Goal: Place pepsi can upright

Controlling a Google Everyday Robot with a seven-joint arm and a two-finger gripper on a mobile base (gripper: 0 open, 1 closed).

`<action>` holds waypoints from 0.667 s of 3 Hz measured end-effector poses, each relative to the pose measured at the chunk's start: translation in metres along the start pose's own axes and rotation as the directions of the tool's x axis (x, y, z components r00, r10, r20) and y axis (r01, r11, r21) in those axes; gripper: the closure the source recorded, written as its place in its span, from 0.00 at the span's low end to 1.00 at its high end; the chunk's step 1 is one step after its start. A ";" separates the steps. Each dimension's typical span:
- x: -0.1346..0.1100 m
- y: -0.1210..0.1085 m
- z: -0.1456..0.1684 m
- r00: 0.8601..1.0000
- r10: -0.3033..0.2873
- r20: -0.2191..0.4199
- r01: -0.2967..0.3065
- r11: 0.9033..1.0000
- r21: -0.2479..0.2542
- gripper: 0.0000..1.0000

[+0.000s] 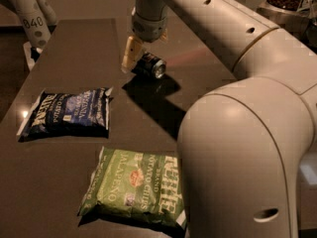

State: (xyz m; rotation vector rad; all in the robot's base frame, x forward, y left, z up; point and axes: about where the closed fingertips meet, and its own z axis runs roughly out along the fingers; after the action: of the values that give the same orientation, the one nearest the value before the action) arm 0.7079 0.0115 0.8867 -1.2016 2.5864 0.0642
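Observation:
The pepsi can is small and dark, with a silver end facing right and toward the camera. It lies on its side on the dark table, toward the far middle. My gripper comes down from the arm overhead and sits right against the can's left side, low over the table. It is open and does not grip the can. My arm's big white elbow fills the right of the view and hides the table behind it.
A flat dark-blue chip bag lies at the left. A green jalapeño chip bag lies at the front. A white post marked 040 stands at the far left corner. The table's left edge runs near the blue bag.

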 end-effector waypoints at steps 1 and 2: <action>0.000 0.000 0.011 1.000 0.006 0.000 -0.006 1.000 -0.005 0.00; -0.004 0.003 0.021 1.000 0.005 -0.010 -0.005 1.000 -0.016 0.00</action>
State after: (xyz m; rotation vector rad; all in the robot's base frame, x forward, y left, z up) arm 0.7133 0.0197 0.8673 -1.2039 2.6021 0.0799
